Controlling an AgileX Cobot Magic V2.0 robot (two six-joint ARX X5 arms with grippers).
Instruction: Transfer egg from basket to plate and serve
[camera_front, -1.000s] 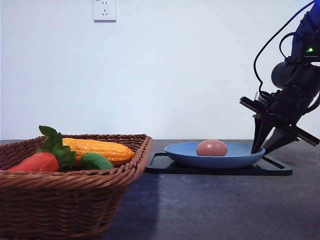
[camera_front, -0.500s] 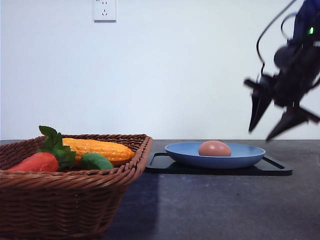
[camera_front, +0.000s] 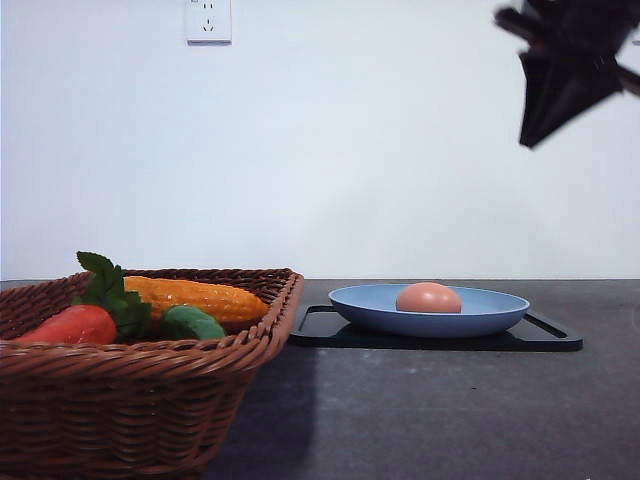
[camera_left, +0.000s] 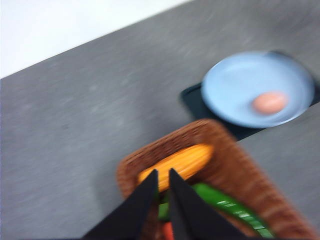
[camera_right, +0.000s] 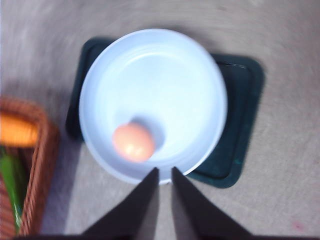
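White wall with a wall socket (camera_front: 208, 20) stands behind a dark grey worktop (camera_front: 430, 410). On the worktop lies a flat black tray (camera_front: 545, 336), and the blue plate (camera_front: 490, 312) sits on the tray. The egg (camera_front: 428, 297) rests inside the plate, a little off its middle, with nothing touching it.

To the left of the tray stands the brown woven basket (camera_front: 130, 400), just beside the tray's edge. In the basket lie a yellow corn cob (camera_front: 195, 297), a green vegetable (camera_front: 192, 323) and a red vegetable (camera_front: 72, 325) with green leaves (camera_front: 105, 285).

High up at the right of the front view hangs the right gripper (camera_front: 555, 95), well above the plate (it looks dark and blurry there). In the right wrist view the right gripper (camera_right: 163, 172) has its fingers (camera_right: 146, 200) close together with a thin gap, and they hold nothing. The plate (camera_right: 200, 90) and the egg (camera_right: 133, 142) show below them.

In the left wrist view the left gripper (camera_left: 162, 175) is over the basket (camera_left: 240, 170), near the corn cob (camera_left: 185, 159). Its fingers (camera_left: 145, 197) are also close together with a thin gap and hold nothing. That picture is blurry
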